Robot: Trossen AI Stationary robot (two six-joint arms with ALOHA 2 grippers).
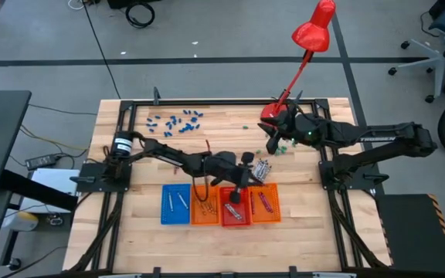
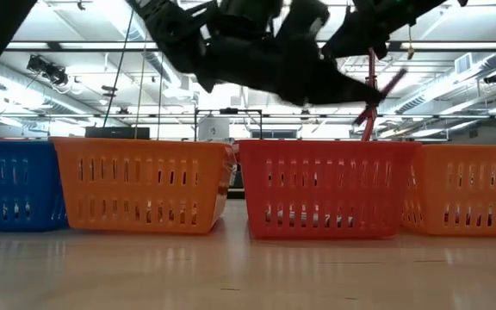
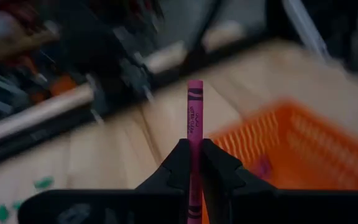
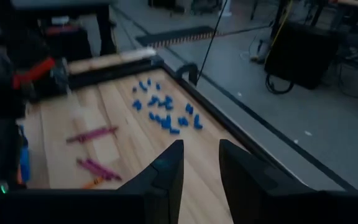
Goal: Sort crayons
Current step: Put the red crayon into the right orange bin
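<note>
Crayon [image 3: 194, 118], magenta, pinched upright between the left gripper [image 3: 194, 163] fingers [image 3: 178, 163], sticking well out past the tips, so clamped near one end, probably so it can be dropped lengthwise into a tray. Just beyond those fingers, an orange tray [image 3: 291, 146] with something purplish already inside, which looks like the destination for this colour. From overhead, left gripper [image 1: 238, 188] hanging over the row of four trays, above the red tray [image 1: 236, 207], with the orange tray [image 1: 264, 202] right beside and the blue tray [image 1: 175, 205] furthest off; a small loose pile of crayons [image 1: 263, 169] just behind it on the table. Held crayon basically invisible from above though, the wrist camera makes the colour clear. Table-level camera only gives tray walls and dark arm overhead with the held crayon sticking out, contents hidden. Right gripper [image 4: 197, 163] parked off to the far side, fingers parted with nothing between, and its camera catches loose magenta crayons [image 4: 92, 134] plus scattered blue bits [image 4: 166, 115].
</note>
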